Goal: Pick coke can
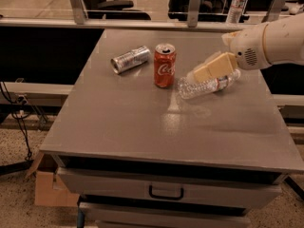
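The coke can [165,65] is red with white script and a silver top. It stands upright on the grey table [142,122], near the middle back. My gripper [202,73] comes in from the right on a white arm [270,42]. It hangs just above a clear plastic water bottle [204,85] that lies on its side, a short way right of the can. It does not touch the can.
A silver-grey can [130,59] lies on its side left of the coke can. A drawer with a black handle [166,193] sits under the tabletop. A cardboard box [47,184] is on the floor at the lower left. Chairs and a railing stand behind the table.
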`<state>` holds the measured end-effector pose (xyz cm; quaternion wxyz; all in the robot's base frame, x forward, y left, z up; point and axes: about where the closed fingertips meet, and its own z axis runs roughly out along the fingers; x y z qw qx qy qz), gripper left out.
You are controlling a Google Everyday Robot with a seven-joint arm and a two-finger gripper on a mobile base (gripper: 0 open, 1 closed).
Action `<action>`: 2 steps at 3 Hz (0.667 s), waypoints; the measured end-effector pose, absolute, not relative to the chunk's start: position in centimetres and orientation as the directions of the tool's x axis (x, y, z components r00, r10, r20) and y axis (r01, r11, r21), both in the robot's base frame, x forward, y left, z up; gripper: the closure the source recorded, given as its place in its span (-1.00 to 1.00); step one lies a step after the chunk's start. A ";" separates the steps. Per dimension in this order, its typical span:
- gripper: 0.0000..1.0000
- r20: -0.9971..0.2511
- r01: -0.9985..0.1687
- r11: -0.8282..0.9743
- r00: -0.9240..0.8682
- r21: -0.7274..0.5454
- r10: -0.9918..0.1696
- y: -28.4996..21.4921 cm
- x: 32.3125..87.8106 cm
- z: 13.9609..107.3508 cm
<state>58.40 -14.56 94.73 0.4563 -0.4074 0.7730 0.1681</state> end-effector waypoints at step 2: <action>-1.00 -0.871 -0.762 0.642 -0.258 -0.084 -0.419 -11.6 61.1 93.1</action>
